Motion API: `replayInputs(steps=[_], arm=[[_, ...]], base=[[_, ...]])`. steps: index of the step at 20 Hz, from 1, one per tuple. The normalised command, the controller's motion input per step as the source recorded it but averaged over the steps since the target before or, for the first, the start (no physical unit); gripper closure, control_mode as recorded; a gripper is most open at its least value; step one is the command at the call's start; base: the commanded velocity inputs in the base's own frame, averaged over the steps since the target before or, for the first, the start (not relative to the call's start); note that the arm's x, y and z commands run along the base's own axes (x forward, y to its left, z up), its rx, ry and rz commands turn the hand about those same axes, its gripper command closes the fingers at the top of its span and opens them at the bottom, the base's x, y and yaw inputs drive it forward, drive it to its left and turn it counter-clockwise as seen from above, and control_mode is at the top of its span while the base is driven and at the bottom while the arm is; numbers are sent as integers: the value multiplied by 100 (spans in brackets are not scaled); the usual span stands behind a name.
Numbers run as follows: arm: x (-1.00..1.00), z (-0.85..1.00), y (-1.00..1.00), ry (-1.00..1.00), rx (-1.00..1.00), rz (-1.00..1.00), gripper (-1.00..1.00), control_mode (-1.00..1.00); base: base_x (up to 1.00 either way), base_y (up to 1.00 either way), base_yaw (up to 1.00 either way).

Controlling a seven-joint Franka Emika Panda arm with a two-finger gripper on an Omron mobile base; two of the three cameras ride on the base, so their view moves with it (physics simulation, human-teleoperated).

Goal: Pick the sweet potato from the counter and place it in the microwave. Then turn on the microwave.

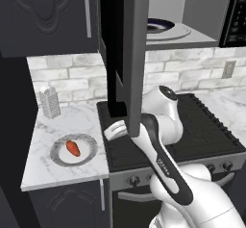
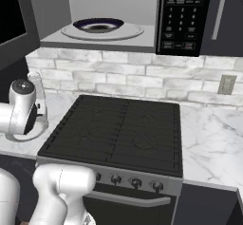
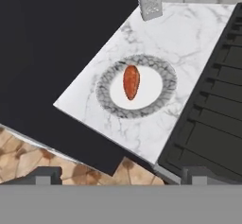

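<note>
Hand view | sweet potato [image 3: 131, 81] on plate [image 3: 105, 97] (no legible txt)

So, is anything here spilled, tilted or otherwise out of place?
Nothing stands out. The sweet potato lies on its plate on the counter, the grater stands upright, and the microwave door hangs open.

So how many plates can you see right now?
2. One grey-rimmed plate sits on the counter left of the stovetop, holding the sweet potato. The other, a round plate, lies inside the open microwave.
</note>
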Motion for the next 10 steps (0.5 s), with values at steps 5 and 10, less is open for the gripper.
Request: replayInputs(steps=[5,10], arm=[[20,-35,29,0,-2,0,-100,-100],[19,-24,37,0,-1,0,-100,-100]], base=[[0,0,0],[0,0,0]])
